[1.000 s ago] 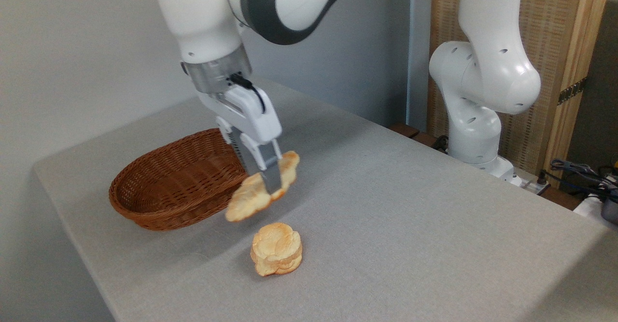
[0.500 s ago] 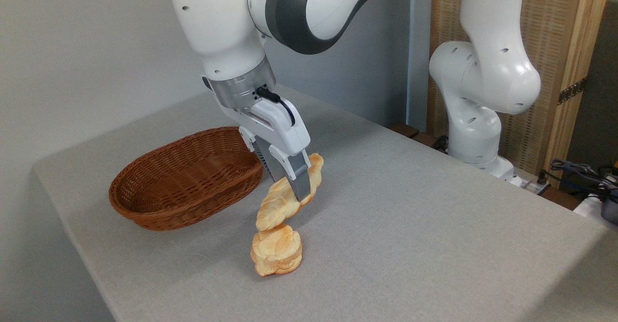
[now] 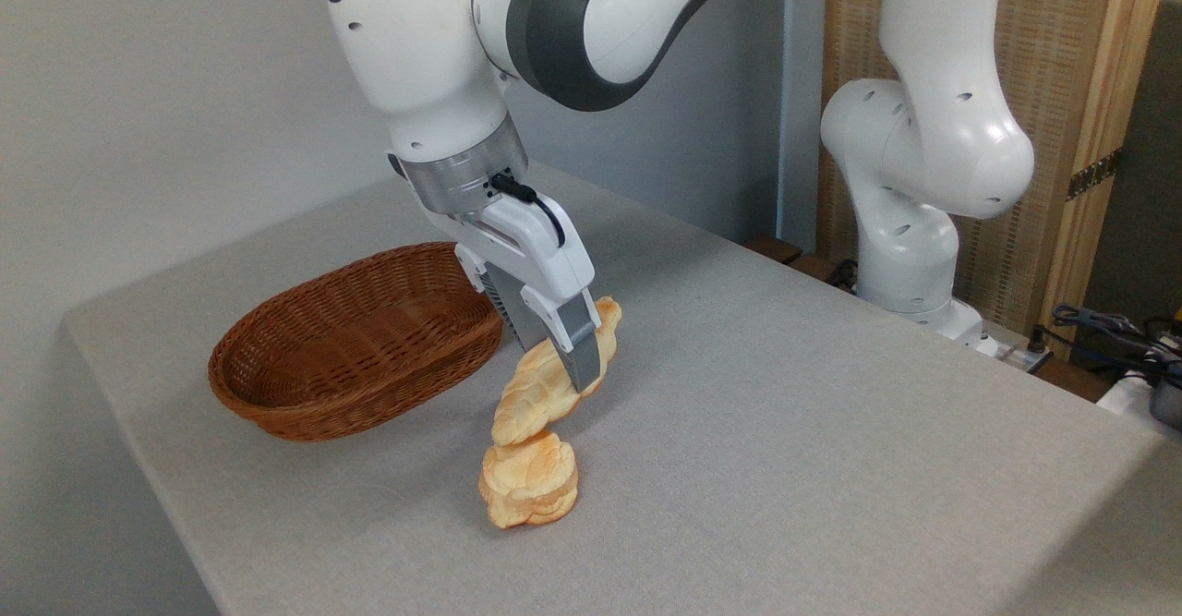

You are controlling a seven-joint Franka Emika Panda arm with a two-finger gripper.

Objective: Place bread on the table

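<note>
While the white arm reaches down steeply, its claw (image 3: 572,371) clamps the knobbly braided bread (image 3: 545,385) mid-length, tilted above the grey, fabric-textured tabletop (image 3: 785,413), low end over a round orange-tinted bun (image 3: 529,481); woven oval wicker basket (image 3: 355,353) nearby.

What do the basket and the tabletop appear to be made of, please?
The basket looks like woven brown wicker, going by its ribbed strands and slight gloss. The tabletop seems covered in matte light grey fabric, showing a fine weave texture; what lies beneath is hidden.
</note>
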